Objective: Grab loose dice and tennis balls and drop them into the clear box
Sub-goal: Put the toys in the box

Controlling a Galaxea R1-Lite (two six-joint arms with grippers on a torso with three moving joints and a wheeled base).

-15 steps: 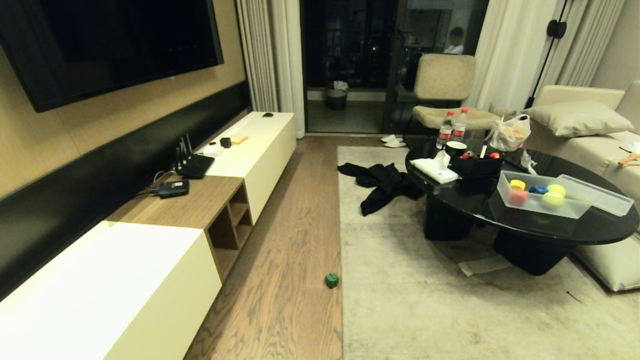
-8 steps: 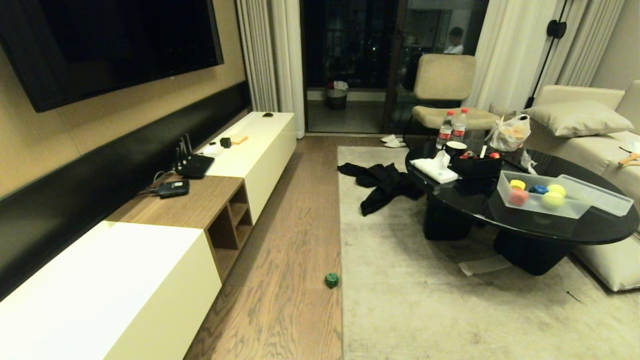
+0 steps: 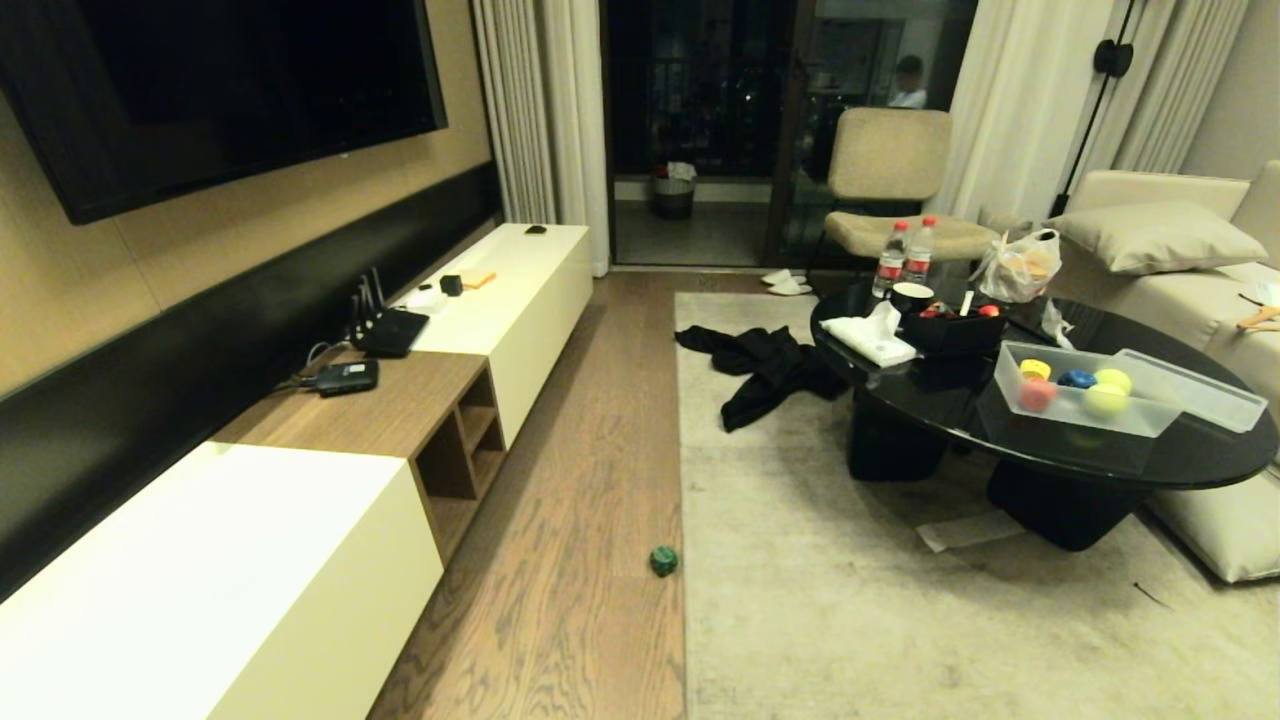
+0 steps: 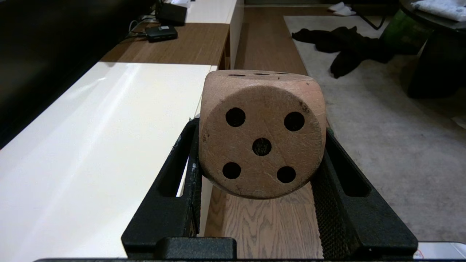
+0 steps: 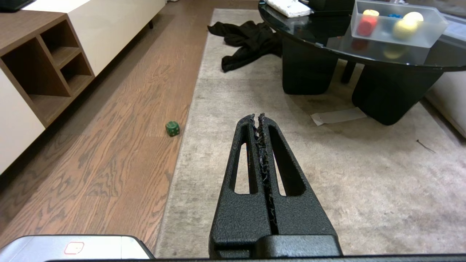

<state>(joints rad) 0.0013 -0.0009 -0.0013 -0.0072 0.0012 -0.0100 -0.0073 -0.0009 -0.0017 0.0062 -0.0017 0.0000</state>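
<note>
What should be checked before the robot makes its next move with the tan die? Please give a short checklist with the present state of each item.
1. Tan die clamped between the left gripper fingers: ok.
2. Right gripper shut and empty, free for a pick: ok.
3. Clear box on the black table has no lid on, balls and dice inside: ok.
4. Green die lies on the wood floor beside the rug edge, not collected: not ok.
5. Path over the rug: black clothing and a paper lie near the table: cannot tell.
</note>
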